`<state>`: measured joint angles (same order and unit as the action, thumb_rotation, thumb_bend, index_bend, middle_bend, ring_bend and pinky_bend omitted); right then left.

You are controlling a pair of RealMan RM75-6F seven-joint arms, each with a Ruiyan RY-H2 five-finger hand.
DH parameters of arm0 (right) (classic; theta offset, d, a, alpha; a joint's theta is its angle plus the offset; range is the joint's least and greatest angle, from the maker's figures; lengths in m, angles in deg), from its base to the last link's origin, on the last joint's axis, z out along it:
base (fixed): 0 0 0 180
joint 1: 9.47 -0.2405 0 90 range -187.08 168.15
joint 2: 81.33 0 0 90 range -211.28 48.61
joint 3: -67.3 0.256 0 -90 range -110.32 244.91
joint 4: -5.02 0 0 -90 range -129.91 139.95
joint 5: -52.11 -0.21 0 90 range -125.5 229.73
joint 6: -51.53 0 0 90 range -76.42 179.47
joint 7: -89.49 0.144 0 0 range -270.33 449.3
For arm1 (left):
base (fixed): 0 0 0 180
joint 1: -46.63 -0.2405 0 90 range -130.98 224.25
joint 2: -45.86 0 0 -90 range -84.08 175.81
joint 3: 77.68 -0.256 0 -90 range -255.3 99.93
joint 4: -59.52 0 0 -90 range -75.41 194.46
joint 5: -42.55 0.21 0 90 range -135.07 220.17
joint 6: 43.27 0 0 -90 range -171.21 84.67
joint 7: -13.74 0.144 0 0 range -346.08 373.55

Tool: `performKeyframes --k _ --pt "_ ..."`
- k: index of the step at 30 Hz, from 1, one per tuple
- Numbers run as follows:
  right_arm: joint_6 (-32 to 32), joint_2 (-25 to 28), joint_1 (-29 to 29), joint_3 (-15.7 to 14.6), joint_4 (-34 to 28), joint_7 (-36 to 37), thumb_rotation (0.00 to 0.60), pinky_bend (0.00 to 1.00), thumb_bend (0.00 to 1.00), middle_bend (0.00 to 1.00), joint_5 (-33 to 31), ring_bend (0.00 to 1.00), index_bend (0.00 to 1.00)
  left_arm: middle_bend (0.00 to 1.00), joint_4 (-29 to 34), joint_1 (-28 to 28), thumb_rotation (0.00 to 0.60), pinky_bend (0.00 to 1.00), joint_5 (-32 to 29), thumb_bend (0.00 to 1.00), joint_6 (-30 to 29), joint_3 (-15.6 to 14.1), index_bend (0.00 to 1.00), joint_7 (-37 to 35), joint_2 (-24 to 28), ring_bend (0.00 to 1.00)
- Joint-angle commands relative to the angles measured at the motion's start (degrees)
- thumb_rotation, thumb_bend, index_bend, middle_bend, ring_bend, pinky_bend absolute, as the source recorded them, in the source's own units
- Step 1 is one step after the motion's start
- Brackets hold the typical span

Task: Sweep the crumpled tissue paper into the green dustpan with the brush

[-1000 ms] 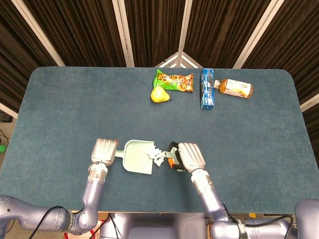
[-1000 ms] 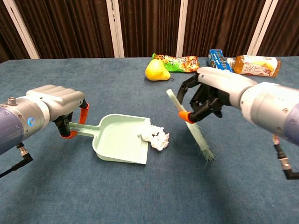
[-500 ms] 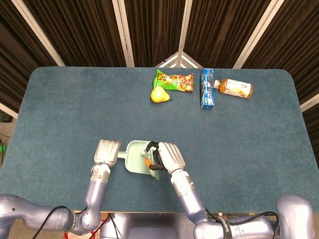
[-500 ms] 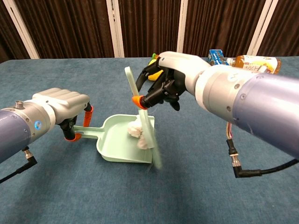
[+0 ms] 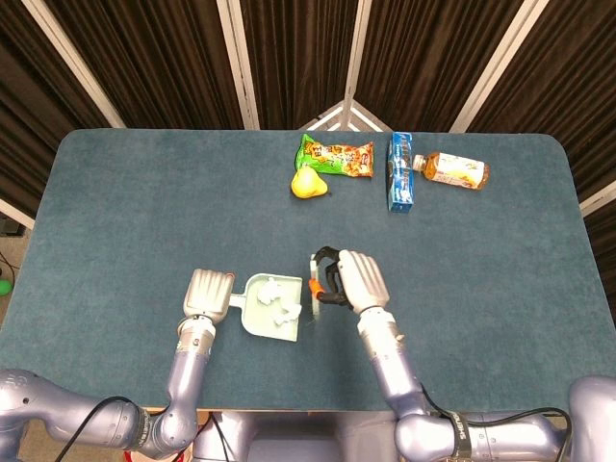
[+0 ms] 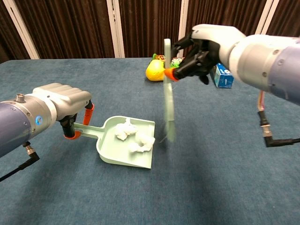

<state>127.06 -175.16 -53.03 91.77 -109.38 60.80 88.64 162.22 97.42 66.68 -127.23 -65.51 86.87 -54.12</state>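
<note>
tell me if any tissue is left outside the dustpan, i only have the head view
Observer: None that the chest view shows. The tissue paper lies in clumps inside the green dustpan, one of them right at its open edge.
Operator: where's the brush, my hand hides most of it
Observer: The right hand holds the brush upright with the bristles down, just right of the dustpan's open edge. The bristle tip is blurred, so I cannot say whether it touches the table.
Operator: left hand got the handle properly
Observer: Yes, the left hand has its fingers wrapped around the dustpan's handle from above.
</note>
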Motion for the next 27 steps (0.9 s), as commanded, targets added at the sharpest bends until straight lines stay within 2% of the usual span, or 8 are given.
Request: performKeyframes --k 1,5,11,19,27 --pt "-0.54 1.33 1.32 -2.55 1.24 0.48 0.600 0.78 0.65 0.86 0.79 0.92 0.82 1.00 0.26 0.25 0.600 1.00 -0.66 0.57 -0.52 0.09 0.61 0.28 -0.27 1.00" --pt "-1.19 1.50 2.58 -5.53 2.35 1.40 0.600 0.78 0.65 0.86 1.52 0.92 0.82 1.00 0.55 0.39 0.600 1.00 -0.93 0.57 -1.08 -0.19 0.61 0.33 -0.68 1.00" --pt "-1.51 -0.59 2.76 -6.84 2.17 2.28 0.600 0.78 0.65 0.86 1.23 0.92 0.82 1.00 0.71 0.74 0.600 1.00 -1.01 0.57 -1.56 -0.13 0.61 0.27 -1.08 1.00" --pt "-0.43 -5.11 0.90 -4.42 0.13 2.09 0.600 0.78 0.65 0.86 -1.20 0.92 0.82 1.00 0.26 1.12 0.600 1.00 -1.57 0.57 -1.48 -0.01 0.61 0.07 -1.74 1.00" --pt "0.36 -7.57 -1.43 0.12 -3.42 1.69 0.600 0.78 0.65 0.86 -7.30 0.92 0.82 1.00 -0.71 1.59 0.600 1.00 -2.19 0.57 -1.21 0.39 0.61 -0.24 -2.80 1.00"
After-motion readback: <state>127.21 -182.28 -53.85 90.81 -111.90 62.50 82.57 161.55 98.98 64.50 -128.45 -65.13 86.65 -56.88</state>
